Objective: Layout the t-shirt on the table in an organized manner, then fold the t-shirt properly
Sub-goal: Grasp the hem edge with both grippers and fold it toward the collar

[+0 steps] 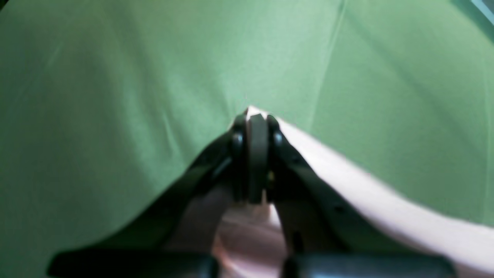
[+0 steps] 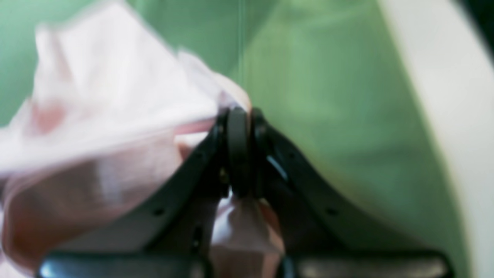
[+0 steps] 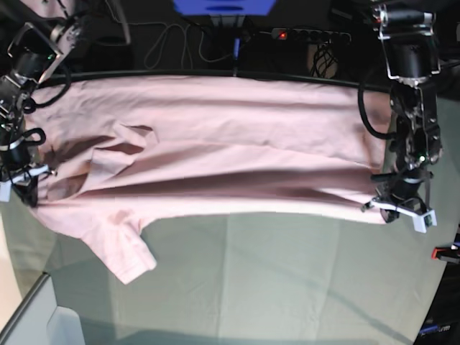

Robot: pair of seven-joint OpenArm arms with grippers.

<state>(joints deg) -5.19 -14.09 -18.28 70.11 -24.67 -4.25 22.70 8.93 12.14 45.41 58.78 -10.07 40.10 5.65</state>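
The pale pink t-shirt (image 3: 230, 144) is stretched sideways across the far half of the table (image 3: 287, 287), lifted along its near edge. One sleeve (image 3: 126, 255) trails onto the cloth at the left. My left gripper (image 3: 384, 203), at the base view's right, is shut on the shirt's edge. In the left wrist view its jaws (image 1: 256, 116) pinch a corner of the pink t-shirt (image 1: 386, 200) above the green table cloth (image 1: 115, 77). My right gripper (image 3: 30, 194), at the left, is shut on the other end. The right wrist view shows it (image 2: 239, 112) closed on the bunched t-shirt (image 2: 115, 96).
A red clamp (image 3: 445, 253) sits at the table's right edge. A power strip (image 3: 309, 34) and cables lie behind the far edge. A white panel (image 3: 65, 323) stands at the near left corner, and a pale border (image 2: 455, 96) runs beside the cloth.
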